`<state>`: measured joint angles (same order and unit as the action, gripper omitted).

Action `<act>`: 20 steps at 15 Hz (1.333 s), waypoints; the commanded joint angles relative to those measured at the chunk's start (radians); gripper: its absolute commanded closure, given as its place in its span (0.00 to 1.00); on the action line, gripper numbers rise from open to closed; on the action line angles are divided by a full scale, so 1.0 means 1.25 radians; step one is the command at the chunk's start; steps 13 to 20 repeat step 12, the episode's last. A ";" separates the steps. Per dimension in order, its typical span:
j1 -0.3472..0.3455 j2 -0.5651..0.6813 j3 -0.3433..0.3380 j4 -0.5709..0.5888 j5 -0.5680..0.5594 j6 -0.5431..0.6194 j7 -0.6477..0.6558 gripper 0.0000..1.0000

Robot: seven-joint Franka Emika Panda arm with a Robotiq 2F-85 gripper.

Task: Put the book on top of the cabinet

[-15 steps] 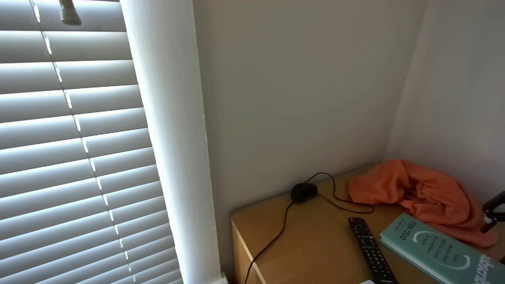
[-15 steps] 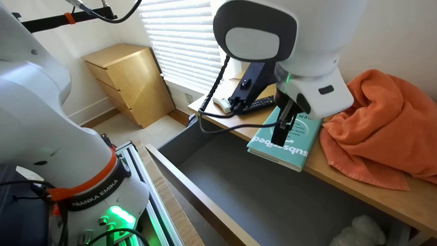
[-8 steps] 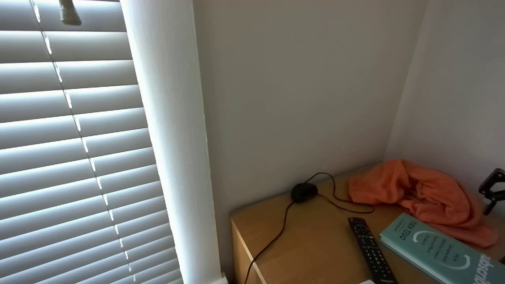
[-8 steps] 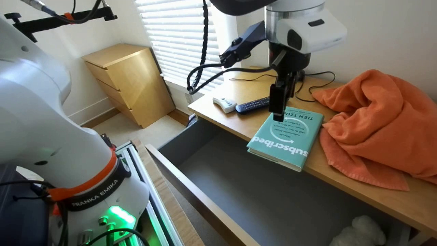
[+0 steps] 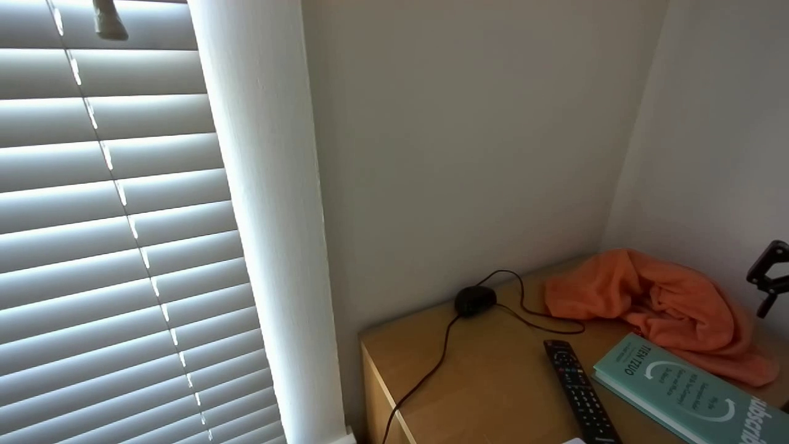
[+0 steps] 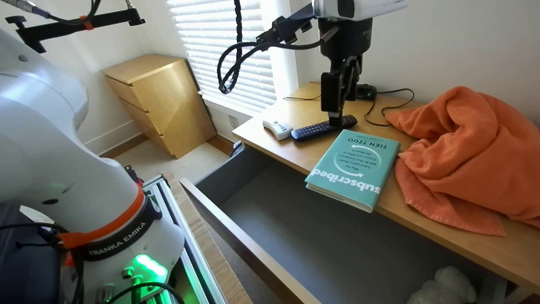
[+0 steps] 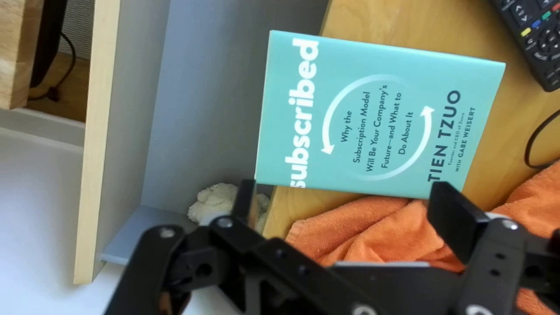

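The teal book "subscribed" lies flat on the wooden cabinet top [image 6: 301, 107], cover up. The book [image 6: 354, 169] shows in both exterior views, cut off by the frame edge in the one where it sits at the right [image 5: 690, 394]. Its front end sticks out a little over the open drawer. My gripper [image 6: 337, 103] hangs above the cabinet, higher than the book and apart from it. In the wrist view the gripper [image 7: 343, 192] has its fingers wide apart with nothing between them. The whole book [image 7: 376, 118] shows beyond the fingertips.
The drawer [image 6: 303, 236] stands open below the book, with a white fluffy thing [image 6: 445, 287] inside. An orange towel [image 6: 476, 160] lies beside the book. A black remote [image 6: 312, 130], a white controller [image 6: 277, 128] and a black device with cable [image 5: 474, 300] are on the cabinet top.
My gripper has risen farther above the book, shifting slightly toward the window side. The book, towel and drawer have not moved.
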<state>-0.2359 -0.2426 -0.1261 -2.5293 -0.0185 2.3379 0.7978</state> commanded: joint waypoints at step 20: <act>-0.004 -0.053 0.034 0.038 -0.037 -0.051 -0.001 0.00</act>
